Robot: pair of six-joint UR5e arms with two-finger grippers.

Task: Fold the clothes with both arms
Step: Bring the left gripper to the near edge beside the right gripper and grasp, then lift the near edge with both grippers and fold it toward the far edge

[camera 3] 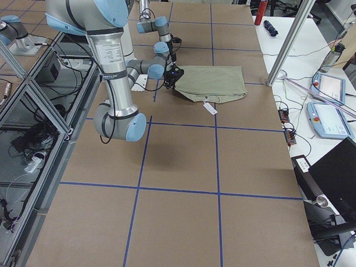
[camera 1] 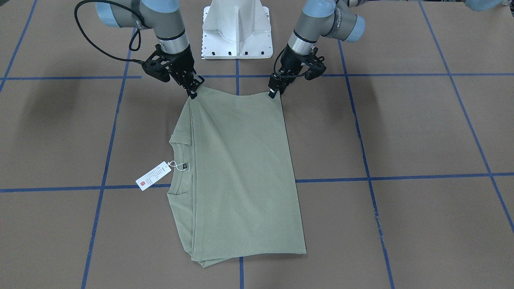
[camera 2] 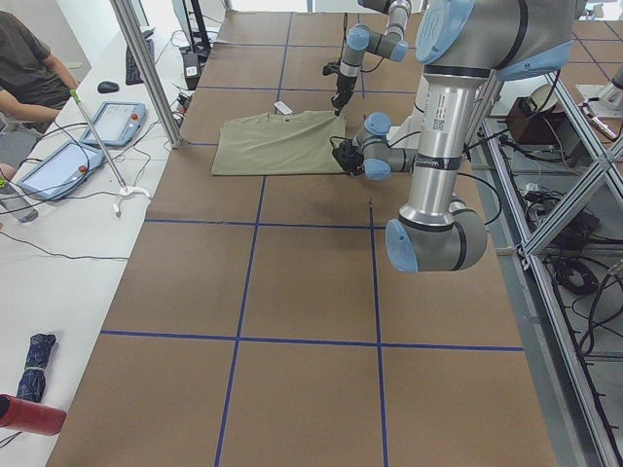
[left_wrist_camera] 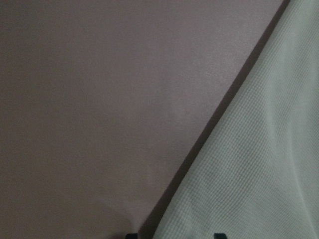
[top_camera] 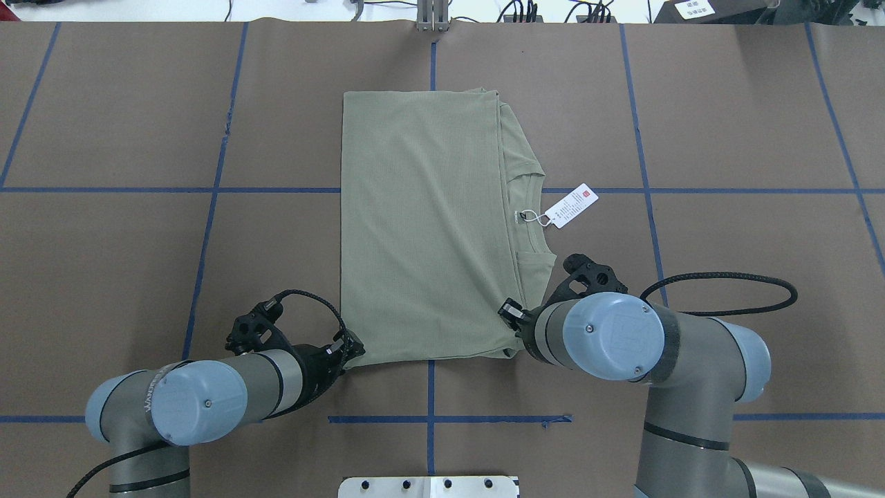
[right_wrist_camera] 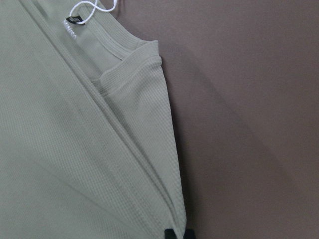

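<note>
The sage-green shirt (camera 1: pixel 241 172) lies on the brown table folded into a rectangle, collar and white hang tag (camera 1: pixel 153 175) at one long side. In the overhead view the shirt (top_camera: pixel 422 228) has its tag (top_camera: pixel 571 205) on the right. My left gripper (camera 1: pixel 275 93) is closing on the near corner away from the collar, also seen overhead (top_camera: pixel 349 354). My right gripper (camera 1: pixel 194 93) is shut on the near corner on the collar side; overhead the gripper (top_camera: pixel 513 319) is partly hidden by the wrist. The edge between the two corners sags slightly.
The white pedestal base (camera 1: pixel 237 30) stands just behind the grippers. Blue tape lines (camera 1: pixel 401 176) cross the brown table cover. A side bench with tablets (camera 2: pixel 58 165) and a seated person (camera 2: pixel 29 68) runs along the far edge.
</note>
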